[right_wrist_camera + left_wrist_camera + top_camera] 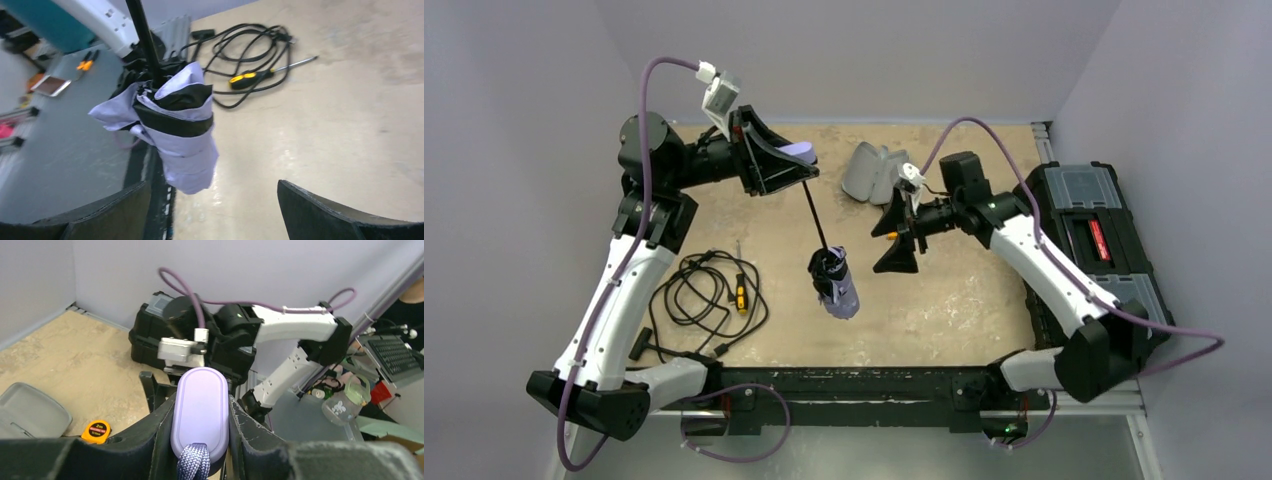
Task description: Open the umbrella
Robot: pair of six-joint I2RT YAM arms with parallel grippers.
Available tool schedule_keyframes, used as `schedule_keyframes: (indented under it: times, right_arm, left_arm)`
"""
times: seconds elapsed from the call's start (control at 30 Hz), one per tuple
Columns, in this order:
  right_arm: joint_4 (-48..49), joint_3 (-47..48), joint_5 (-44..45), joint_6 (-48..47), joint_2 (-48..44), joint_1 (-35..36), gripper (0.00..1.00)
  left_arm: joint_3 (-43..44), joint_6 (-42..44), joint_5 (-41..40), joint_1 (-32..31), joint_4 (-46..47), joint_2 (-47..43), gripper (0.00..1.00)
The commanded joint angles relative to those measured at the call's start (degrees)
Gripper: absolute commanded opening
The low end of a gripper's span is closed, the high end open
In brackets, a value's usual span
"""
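The umbrella's folded canopy [837, 285], lavender outside and black inside, hangs mid-table at the end of its thin black shaft [817, 215]. My left gripper [789, 160] is shut on the small lavender handle [200, 410], with its braided cord at the bottom of the left wrist view. My right gripper [894, 240] is open and empty, a short way to the right of the canopy. In the right wrist view the canopy [175, 135] hangs bunched ahead of the left finger, the shaft [142, 35] rising out of the top.
A coiled black cable [704, 295] with a yellow-handled screwdriver [741, 292] lies at the left. A grey case [874, 172] lies at the back, a yellow tape measure [96, 431] near it. A black toolbox [1089, 235] stands at the right. A black T-shaped tool [641, 345] lies front left.
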Motion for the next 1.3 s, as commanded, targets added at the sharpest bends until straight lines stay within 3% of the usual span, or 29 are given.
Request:
schedule_keyframes:
  times: [0.0, 0.27, 0.4, 0.7, 0.8, 0.87, 0.9, 1.0, 1.03, 1.27]
  right_arm:
    - [36.31, -8.36, 6.26, 26.38, -9.56, 0.09, 0.99]
    - [52.84, -15.93, 9.15, 37.07, -10.41, 3.89, 0.99]
    - [49.52, -17.43, 10.15, 31.39, -12.71, 8.21, 0.99]
    - [60.68, -20.59, 16.43, 36.41, -7.88, 12.35, 0.99]
    - [58.36, -20.12, 16.60, 34.26, -5.68, 12.34, 0.98]
    - [58.75, -20.98, 15.99, 34.53, -5.32, 12.43, 0.87]
    - [58.93, -21.23, 15.10, 34.72, -5.28, 12.31, 0.70]
    - [59.10, -21.20, 13.69, 35.67, -5.76, 12.38, 0.04]
    - [60.00, -20.95, 13.61, 36.57, -6.01, 12.39, 0.00]
    - [61.33, -12.06, 12.84, 39.79, -4.79, 12.31, 0.00]
  left_arm:
    - [4.15, -4.80, -7.98, 0.36, -0.05, 0.26, 0.00]
    - [8.15, -5.76, -11.97, 0.56, -0.73, 1.76, 0.00]
    - [9.77, -6.87, -13.97, 0.63, -0.65, 2.83, 0.00]
    - [9.21, -11.53, -15.85, 1.20, 2.80, 3.39, 0.00]
    - [9.84, -12.13, -15.82, 1.77, 3.62, 3.55, 0.00]
    - [10.23, -12.24, -15.68, 2.17, 3.85, 3.61, 0.00]
    - [10.32, -12.20, -15.64, 2.39, 3.87, 3.60, 0.00]
    - [9.90, -11.27, -14.93, 2.65, 3.04, 3.44, 0.00]
    - [9.05, -10.31, -14.52, 2.43, 2.74, 3.25, 0.00]
    - [-10.11, -3.89, -12.52, -7.66, 1.31, -1.72, 0.00]
